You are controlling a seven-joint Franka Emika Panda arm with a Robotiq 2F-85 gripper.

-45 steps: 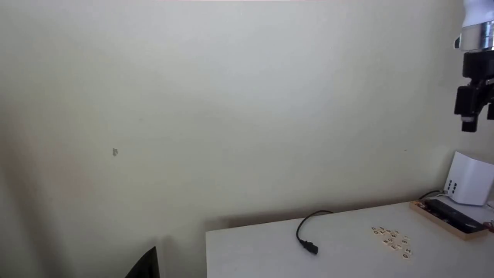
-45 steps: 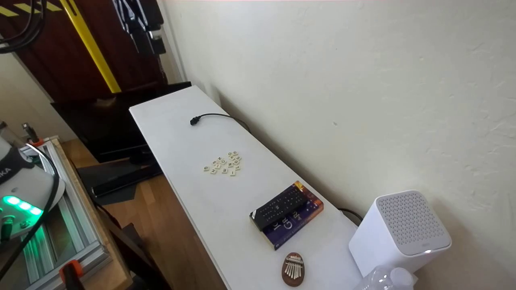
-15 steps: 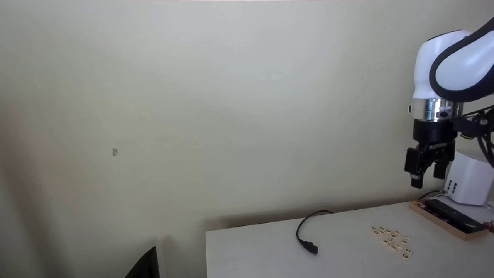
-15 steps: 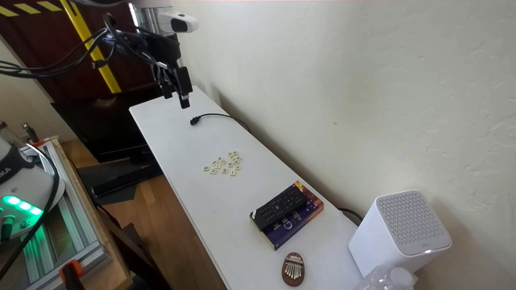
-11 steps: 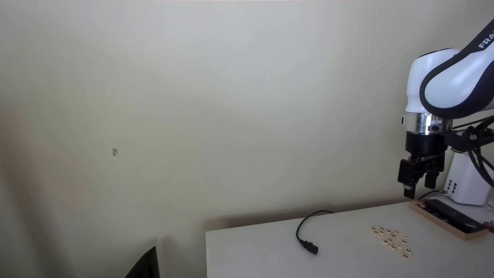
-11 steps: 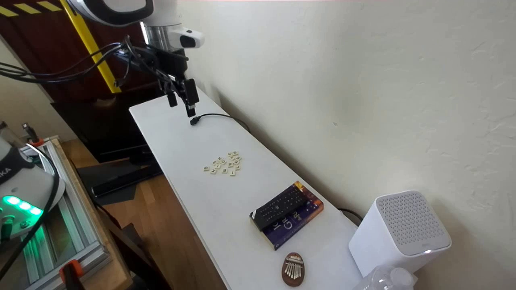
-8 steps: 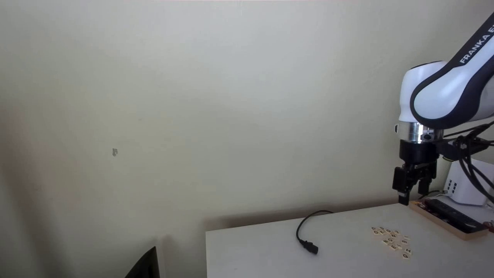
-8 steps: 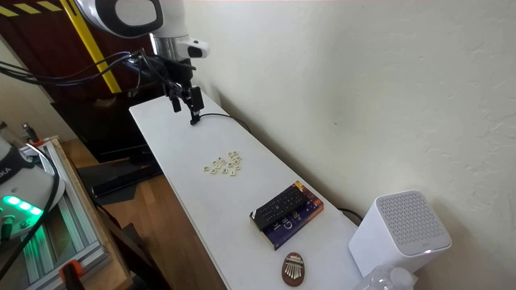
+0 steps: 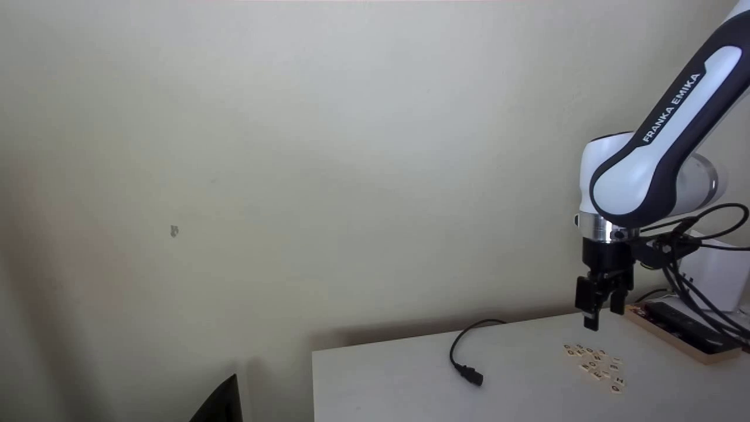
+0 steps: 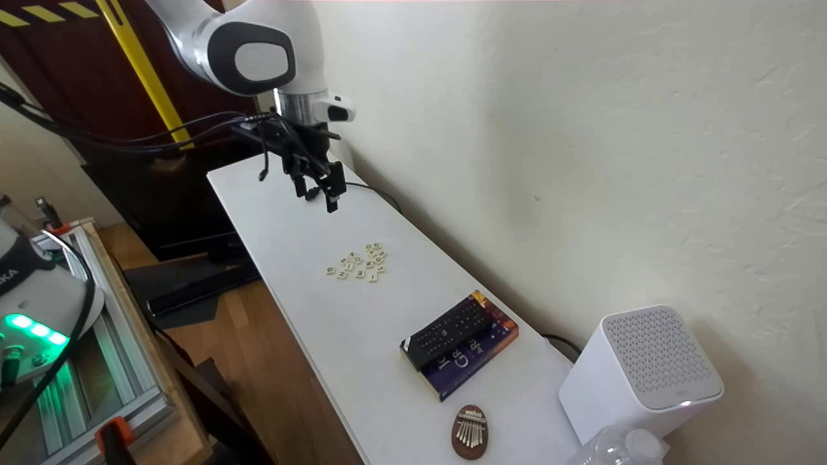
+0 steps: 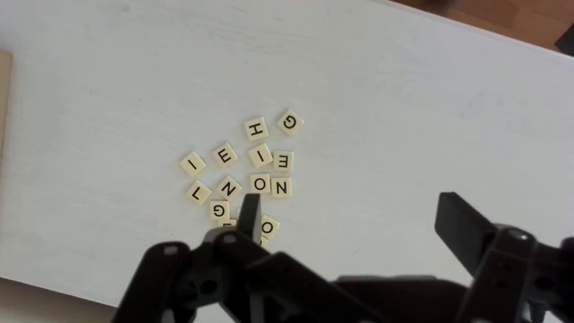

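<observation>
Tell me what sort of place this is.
Probably a lab or home room set up for robot work: a metal frame sits by the robot base, while letter tiles and a thumb piano lie on a white table.

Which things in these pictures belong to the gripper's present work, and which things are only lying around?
Likely in the work:
gripper, open and holding nothing
letter tiles, nearest to it, scattered on the white table

Just lying about:
black cable with a plug
remote control on the book
thumb piano
white box with perforated top
clear bottle, partly out of frame
</observation>
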